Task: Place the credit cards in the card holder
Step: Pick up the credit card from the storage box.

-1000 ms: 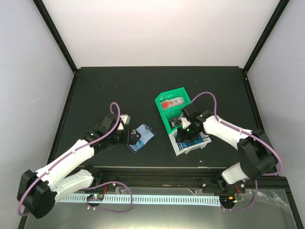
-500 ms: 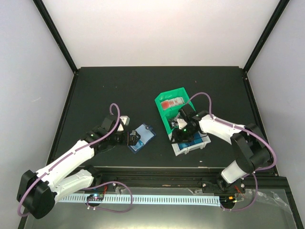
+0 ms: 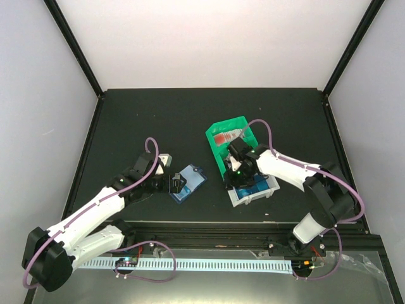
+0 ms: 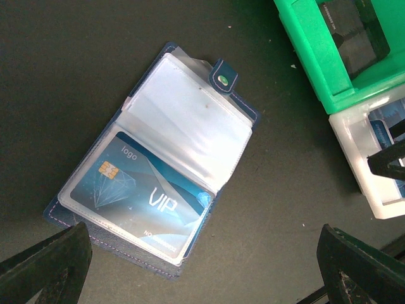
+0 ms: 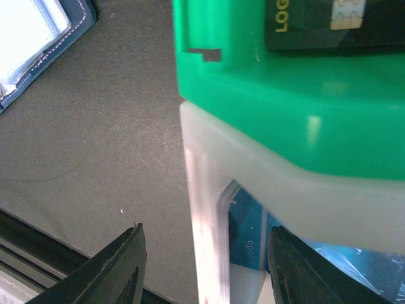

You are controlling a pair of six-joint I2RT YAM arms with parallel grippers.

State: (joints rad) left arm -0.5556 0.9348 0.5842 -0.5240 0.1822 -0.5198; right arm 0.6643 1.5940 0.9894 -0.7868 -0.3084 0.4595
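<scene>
Judging from the layout, mid-fetch of another card. Near left: ready the left end effector (image 4: 202, 269), spread wide and empty above the open dark navy wallet-like card holder (image 4: 180, 120), to steady its cover; holder flat on the black surface (image 4: 76, 76), one bright blue plastic credit card (image 4: 145, 196) sleeved in its nearer half. Near right: shift the right end effector (image 5: 205, 272), parted and gripping nothing, off the left wall of the shallow white plastic bin (image 5: 285, 190) and down onto the blue credit cards (image 5: 250, 237) stacked inside; pinch a single card by its edge, lift level. Mind the bright green plastic bin (image 5: 253, 95) touching the white one's far side, crowding the approach. Leave its black card (image 5: 329, 25) and, farthest, the red-and-white items (image 3: 226, 137) alone.
</scene>
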